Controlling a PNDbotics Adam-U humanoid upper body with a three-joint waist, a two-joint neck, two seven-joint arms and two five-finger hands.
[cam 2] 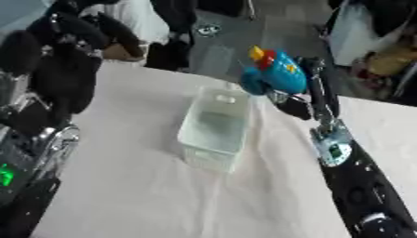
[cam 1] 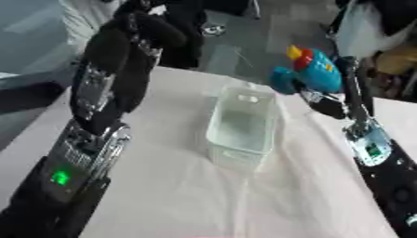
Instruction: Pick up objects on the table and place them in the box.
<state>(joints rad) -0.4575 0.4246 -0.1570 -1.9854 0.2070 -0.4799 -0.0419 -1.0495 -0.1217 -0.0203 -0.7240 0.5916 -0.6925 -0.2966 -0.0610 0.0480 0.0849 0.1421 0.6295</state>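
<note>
Right hand (cam 1: 324,103) raised at far right of the table, forearm running up from the lower right corner, fingers curled round a blue toy (cam 1: 313,72) with a yellow and red top. Toy is held in the air, just beyond the far right corner of the clear plastic box (cam 1: 240,125), not inside it. Box sits mid-table on the white tablecloth (cam 1: 187,195), long side running away from the camera. Left hand (cam 2: 61,42) lifted high at left, wrist bent, fingers curled in, holding nothing; its forearm shows a green light (cam 1: 59,177).
</note>
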